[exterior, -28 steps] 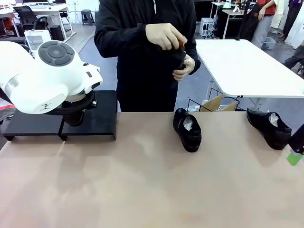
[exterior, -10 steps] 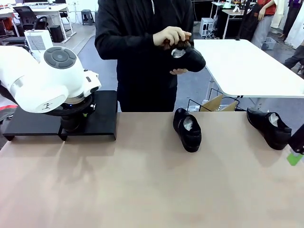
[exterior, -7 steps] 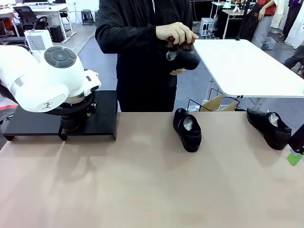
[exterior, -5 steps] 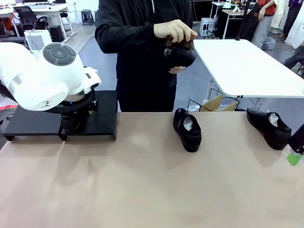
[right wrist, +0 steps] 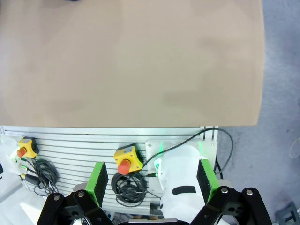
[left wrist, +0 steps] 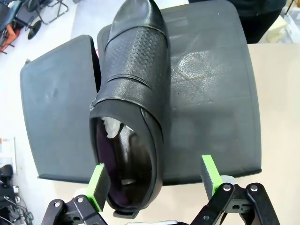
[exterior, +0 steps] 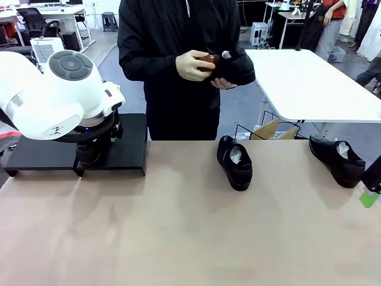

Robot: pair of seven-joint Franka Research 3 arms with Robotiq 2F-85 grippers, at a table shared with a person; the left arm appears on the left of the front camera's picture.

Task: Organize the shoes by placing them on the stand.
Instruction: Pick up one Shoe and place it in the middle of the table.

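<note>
Hovering over a shoe on the stand — left end effector spread, empty — right end effector likewise

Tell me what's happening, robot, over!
Left gripper open over a shoe on stand. Right gripper open, empty. Two shoes on table; person holds fourth.

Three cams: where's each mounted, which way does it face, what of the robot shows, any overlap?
Front view: fixed between the arms, facing across the table at a person holding a shoe; left arm hangs over the stand.
Left wrist view: looks down past the open left gripper at another shoe lying on the stand.
Right wrist view: looks down past the open right gripper at the table's near edge and stop buttons.
Shared: front and left wrist views both show the stand.
</note>
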